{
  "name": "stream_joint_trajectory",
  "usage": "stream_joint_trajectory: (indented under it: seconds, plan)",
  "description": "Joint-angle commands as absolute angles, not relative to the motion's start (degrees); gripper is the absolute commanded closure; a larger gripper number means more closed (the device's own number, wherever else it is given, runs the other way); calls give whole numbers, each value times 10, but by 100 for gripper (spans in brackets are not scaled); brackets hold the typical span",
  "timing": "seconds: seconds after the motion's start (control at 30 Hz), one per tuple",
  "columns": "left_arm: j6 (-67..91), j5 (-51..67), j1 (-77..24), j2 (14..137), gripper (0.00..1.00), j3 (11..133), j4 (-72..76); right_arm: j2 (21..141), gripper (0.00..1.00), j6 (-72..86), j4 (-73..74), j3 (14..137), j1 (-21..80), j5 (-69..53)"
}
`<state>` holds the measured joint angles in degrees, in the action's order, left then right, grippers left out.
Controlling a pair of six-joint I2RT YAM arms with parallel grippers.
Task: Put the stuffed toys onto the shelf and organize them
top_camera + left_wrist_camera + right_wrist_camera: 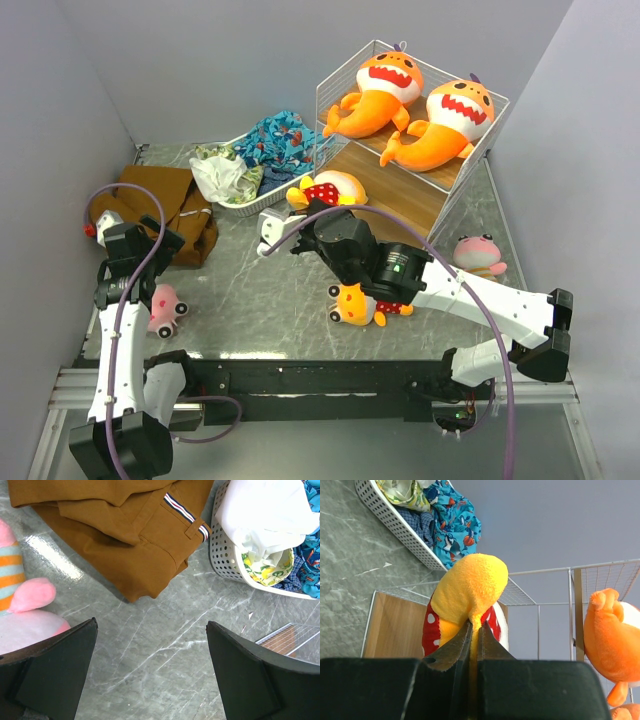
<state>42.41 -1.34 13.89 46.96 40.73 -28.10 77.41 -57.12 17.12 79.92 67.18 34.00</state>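
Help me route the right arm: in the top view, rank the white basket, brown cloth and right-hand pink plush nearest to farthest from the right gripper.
From the right gripper:
1. white basket, just to its left
2. brown cloth, farther left
3. pink plush, far to the right

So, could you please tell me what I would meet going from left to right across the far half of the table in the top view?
brown cloth → white basket → polka-dot doll → first orange shark → second orange shark
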Motion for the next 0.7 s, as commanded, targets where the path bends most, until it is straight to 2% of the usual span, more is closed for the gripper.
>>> stream_joint_trajectory:
  seconds: [0.0,0.67]
  plan:
    - [412,-15,138,462,4,406,-264,750,100,-591,142,828,667,351]
    - [412,-13,138,463,4,407,-263,737,100,-590,168,851,683,350]
